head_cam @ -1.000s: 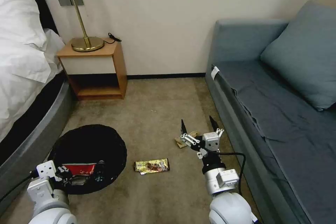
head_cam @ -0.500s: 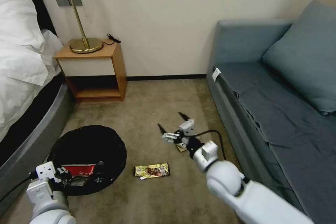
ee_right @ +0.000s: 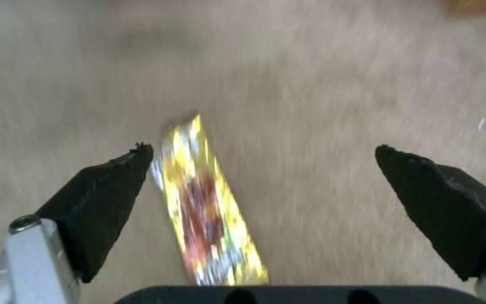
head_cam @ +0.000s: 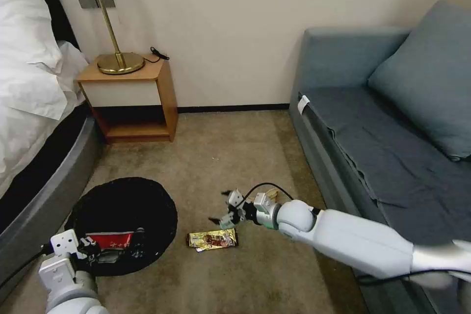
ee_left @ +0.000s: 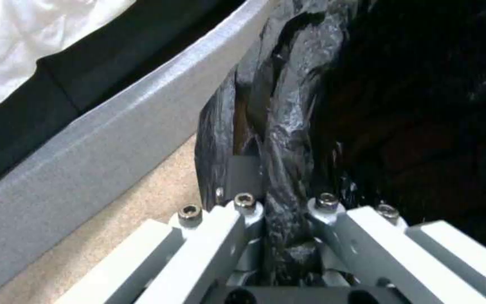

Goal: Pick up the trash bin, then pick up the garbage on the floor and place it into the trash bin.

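No lettering can be read anywhere in these views. The gold snack wrapper (head_cam: 213,239) on the carpet carries red and brown printing, too blurred to make out from the head or the right wrist camera (ee_right: 209,207). The red-and-white wrapper (head_cam: 111,241) inside the trash bin (head_cam: 147,196) bears white marks, also illegible. A white tag (head_cam: 302,103) on the sofa's front edge shows no readable text.

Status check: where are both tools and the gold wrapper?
Left tool shut on trash bin rim. Right tool open, low over gold wrapper on the carpet. Red wrapper in bin. Nothing blocking.
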